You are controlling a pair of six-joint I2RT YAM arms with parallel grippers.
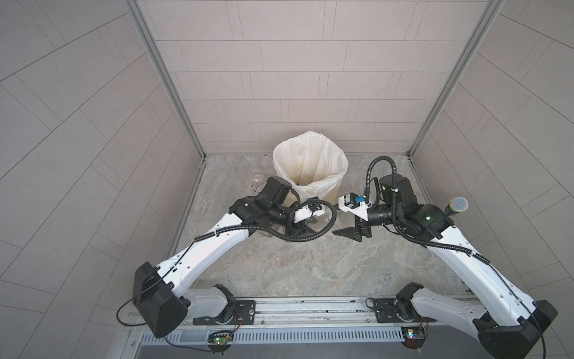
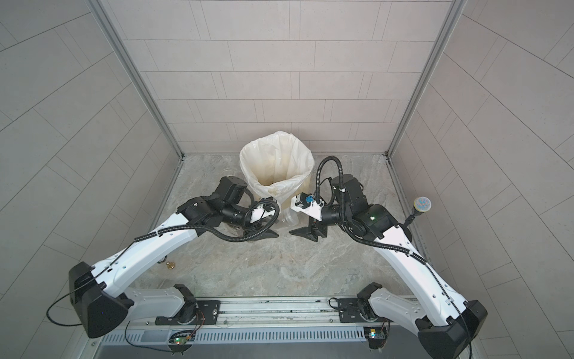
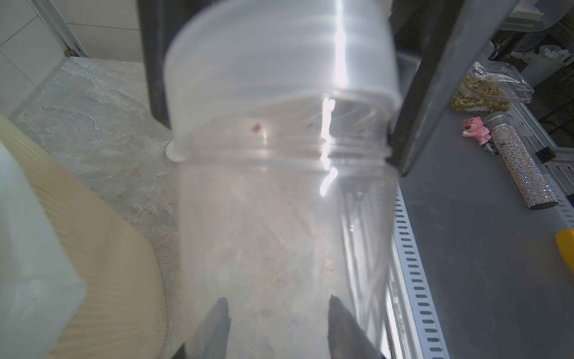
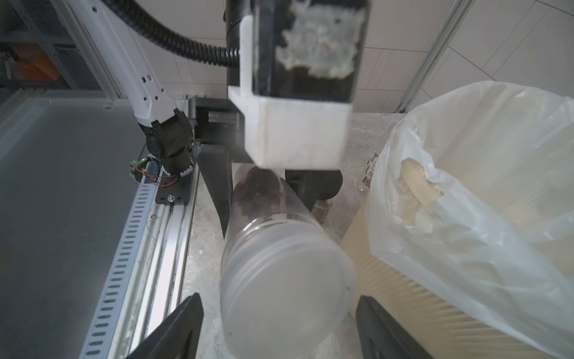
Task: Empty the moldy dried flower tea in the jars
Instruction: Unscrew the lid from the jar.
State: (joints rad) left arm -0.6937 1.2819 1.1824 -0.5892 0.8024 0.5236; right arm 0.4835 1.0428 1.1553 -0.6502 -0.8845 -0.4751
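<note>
My left gripper (image 3: pixel 276 307) is shut on a tall slim clear jar (image 3: pixel 279 217), held lying level in front of the bin. A translucent lid (image 4: pixel 287 279) closes its far end. The moldy dried flower tea (image 4: pixel 257 189) sits as a dark mass in the jar's end by the left fingers. My right gripper (image 4: pixel 279 301) is open, one finger on each side of the lid with a gap to it. In both top views the two grippers (image 1: pixel 306 228) (image 1: pixel 338 231) face each other, with the jar (image 2: pixel 290 217) between them. A second clear jar (image 1: pixel 256 178) stands at the back left.
The cream ribbed bin (image 1: pixel 310 167) with its white liner (image 4: pixel 466 217) stands open just behind the grippers. A labelled container (image 4: pixel 371 164) shows beside the bin. A microphone-like object (image 1: pixel 458 205) stands at the right wall. A small brass piece (image 2: pixel 170 264) lies under the left arm.
</note>
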